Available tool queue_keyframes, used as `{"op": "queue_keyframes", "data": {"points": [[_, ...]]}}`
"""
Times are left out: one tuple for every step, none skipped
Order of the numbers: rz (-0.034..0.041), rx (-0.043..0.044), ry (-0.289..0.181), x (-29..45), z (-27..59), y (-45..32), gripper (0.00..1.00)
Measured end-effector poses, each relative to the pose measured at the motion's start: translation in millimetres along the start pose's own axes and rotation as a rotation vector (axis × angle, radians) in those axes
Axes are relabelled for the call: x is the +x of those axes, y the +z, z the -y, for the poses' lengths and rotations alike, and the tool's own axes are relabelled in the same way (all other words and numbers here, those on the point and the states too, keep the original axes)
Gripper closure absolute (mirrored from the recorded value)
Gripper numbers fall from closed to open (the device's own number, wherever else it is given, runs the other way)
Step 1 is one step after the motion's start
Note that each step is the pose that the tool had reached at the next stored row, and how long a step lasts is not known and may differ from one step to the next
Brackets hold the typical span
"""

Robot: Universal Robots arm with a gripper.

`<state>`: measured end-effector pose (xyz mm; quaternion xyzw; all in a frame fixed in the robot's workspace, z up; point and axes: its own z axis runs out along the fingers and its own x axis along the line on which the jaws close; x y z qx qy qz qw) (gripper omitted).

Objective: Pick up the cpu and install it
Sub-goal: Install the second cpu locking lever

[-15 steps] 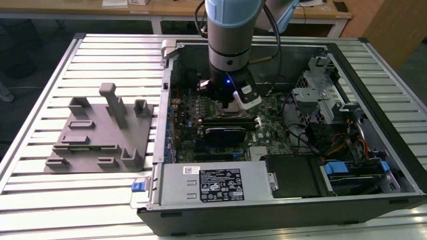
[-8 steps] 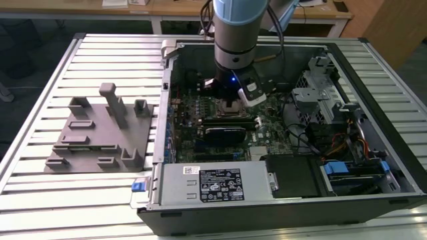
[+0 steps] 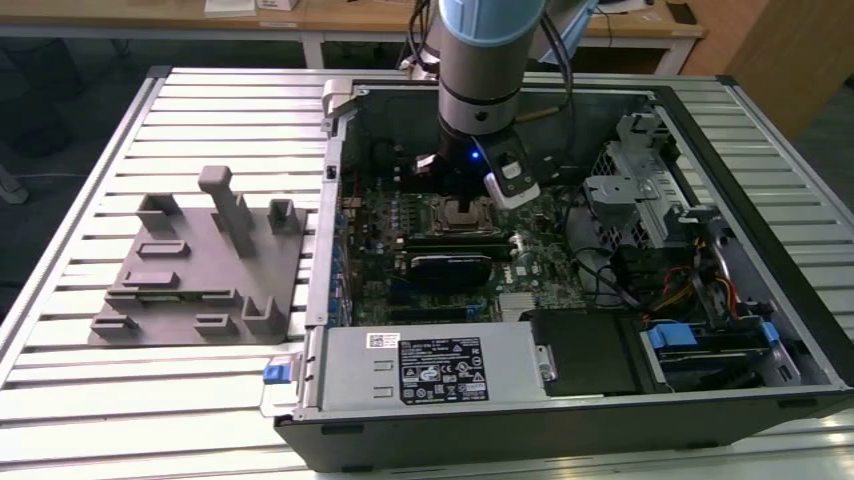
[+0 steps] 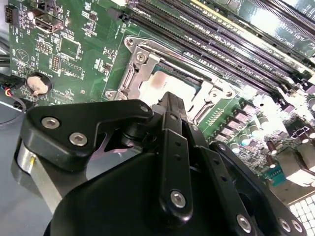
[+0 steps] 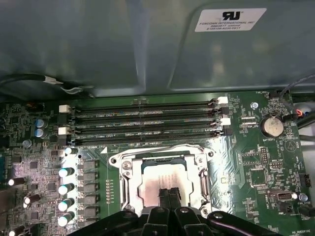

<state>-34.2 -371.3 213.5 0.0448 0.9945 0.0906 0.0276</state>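
Cpu [image 5: 160,183] lying flat inside the socket frame [image 5: 126,181] on the green motherboard [image 5: 256,167], silvery top up — metal bracket around it on all sides. In the second wrist view same chip [image 4: 167,83] seated in the frame [image 4: 129,81], partly hidden behind the black claw linkage. Claw [image 5: 169,196] right over the chip, fingertips [image 5: 164,194] pressed together at its near edge; contact with the top surface cannot be made out. Nothing pinched between them.

Just beside the socket, four long memory slots [image 5: 147,123] running parallel. Rows of small capacitors [image 5: 66,194] on one side, a coin battery [image 5: 270,126] on the other. Grey case wall [image 5: 147,49] beyond the slots, with a loose cable [image 5: 49,81] along it.

In the exterior view, arm [image 3: 478,70] reaching down into the open computer case [image 3: 561,400], claw [image 3: 470,196] over the socket [image 3: 467,211]. Power supply box [image 3: 427,370] at the near end, drive bays and coloured wires [image 3: 694,290] toward the exterior view's right. Grey fixture block [image 3: 200,270] on the slatted surface [image 3: 80,400], well apart at the exterior view's left.
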Motion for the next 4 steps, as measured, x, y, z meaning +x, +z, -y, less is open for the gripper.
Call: {"op": "queue_keyframes", "data": {"points": [[-0.0001,0.0,0.0,-0.1,0.0,0.0,0.89],[-0.0001,0.0,0.0,-0.1,0.0,0.0,0.89],[-0.0001,0.0001,0.0,-0.1,0.0,0.0,0.89],[-0.0001,0.0,0.0,-0.2,0.0,0.0,0.89]]}}
